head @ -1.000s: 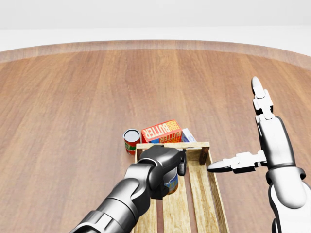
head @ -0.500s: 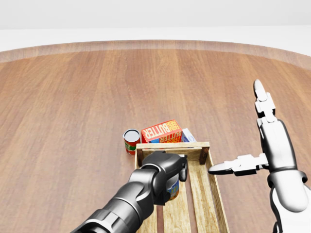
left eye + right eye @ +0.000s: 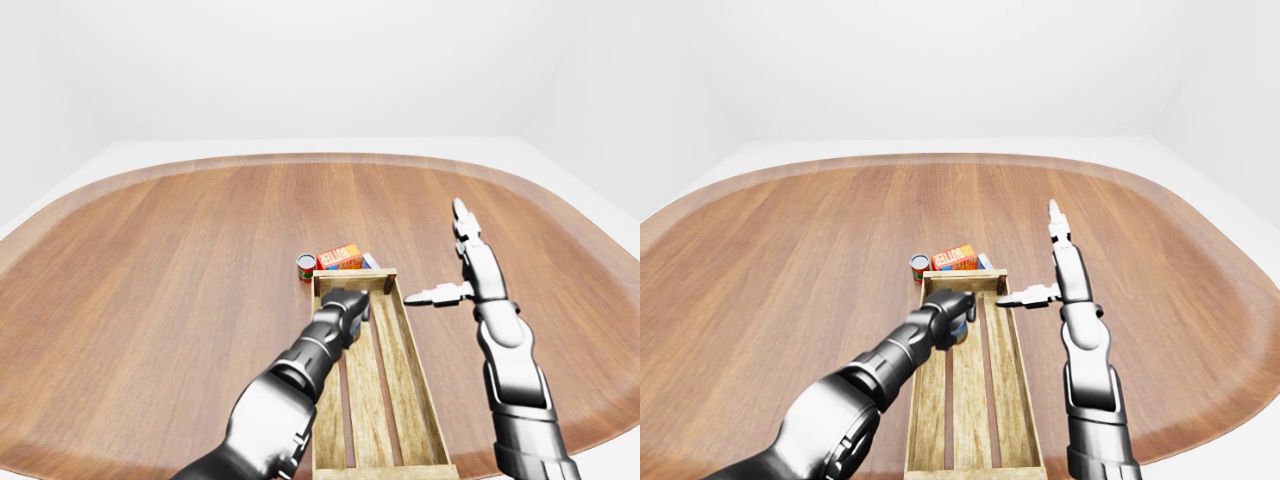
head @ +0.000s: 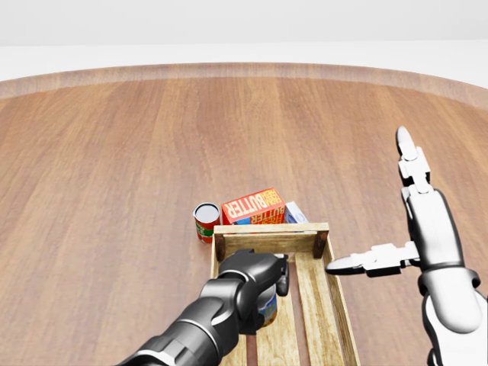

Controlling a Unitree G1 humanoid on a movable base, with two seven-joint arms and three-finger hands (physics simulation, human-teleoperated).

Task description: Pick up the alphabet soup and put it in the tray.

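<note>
**Inspector:** Where is the alphabet soup [image 4: 268,303]?

**Assistant:** Inside the tray [image 4: 333,293], near its top end wall in the head view. The left hand [image 4: 258,278] is closed round the can.

**Inspector:** Handling?

**Assistant:** A rigid can, probably fairly heavy, with smooth sides that may slip; best gripped round its middle.

**Inspector:** Arm poses?

**Assistant:** The left arm reaches along the tray. The right hand [image 4: 396,229] hangs beside the tray's right rail, fingers spread and holding nothing.
</note>
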